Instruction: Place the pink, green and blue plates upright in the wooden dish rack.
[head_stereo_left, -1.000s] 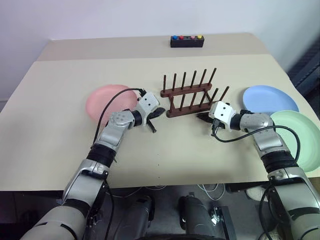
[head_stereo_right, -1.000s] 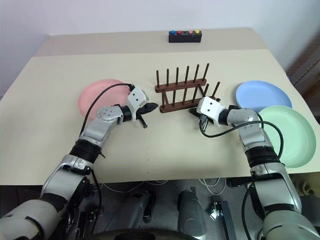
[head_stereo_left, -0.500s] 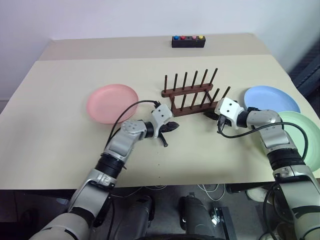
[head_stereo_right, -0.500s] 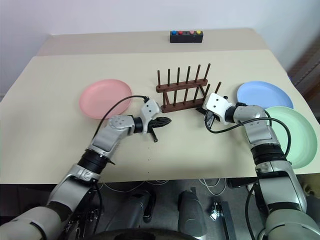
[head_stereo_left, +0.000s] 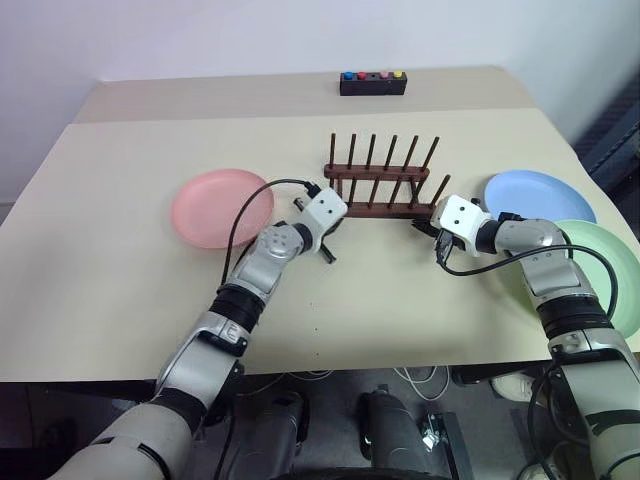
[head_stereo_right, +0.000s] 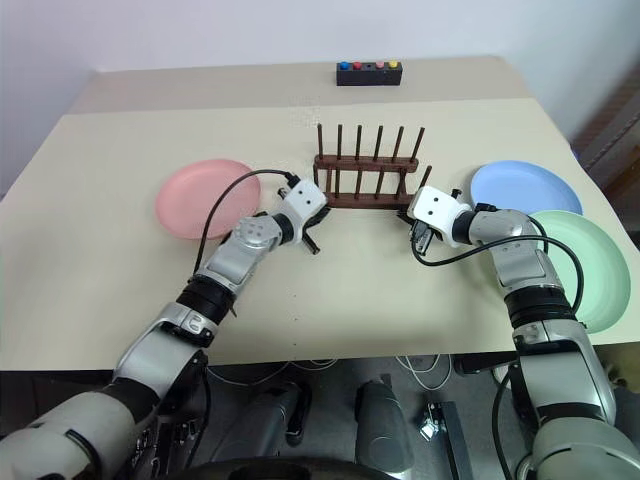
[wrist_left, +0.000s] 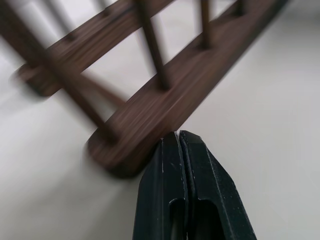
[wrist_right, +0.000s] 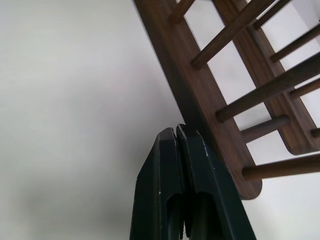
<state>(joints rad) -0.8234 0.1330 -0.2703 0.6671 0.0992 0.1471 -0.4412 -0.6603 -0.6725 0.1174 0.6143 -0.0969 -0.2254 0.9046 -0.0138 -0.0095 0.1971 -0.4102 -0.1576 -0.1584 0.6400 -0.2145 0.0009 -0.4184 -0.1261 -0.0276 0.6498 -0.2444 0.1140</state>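
- Wrist views are showing both clenched hands, left hand (wrist_left: 179, 137) and right hand (wrist_right: 176, 131), pressing the wooden dish rack (head_stereo_left: 380, 190) base ends.
- Head views are showing pink plate (head_stereo_left: 220, 205) lying toward the worktop's left edge, blue plate (head_stereo_left: 540, 197) and green plate (head_stereo_left: 610, 270) at its right edge.

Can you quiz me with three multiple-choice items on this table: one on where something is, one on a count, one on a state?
1. Where does the round pastel pink plastic plate lie?
A. On the robot's left of the dark brown wooden dish rack
B. Inside the rack
C. On the pale green plate

2. How many plates stand in the rack?
A. Two
B. None
C. Three

3. How is the left tool set?
A. Shut on a plate
B. Wide open
C. Shut, holding nothing, at the rack's base

Key: 1 A, it lies flat on the table left of the rack. 2 B, only bare pegs show. 3 C, the left wrist view shows its black fingers pressed together.
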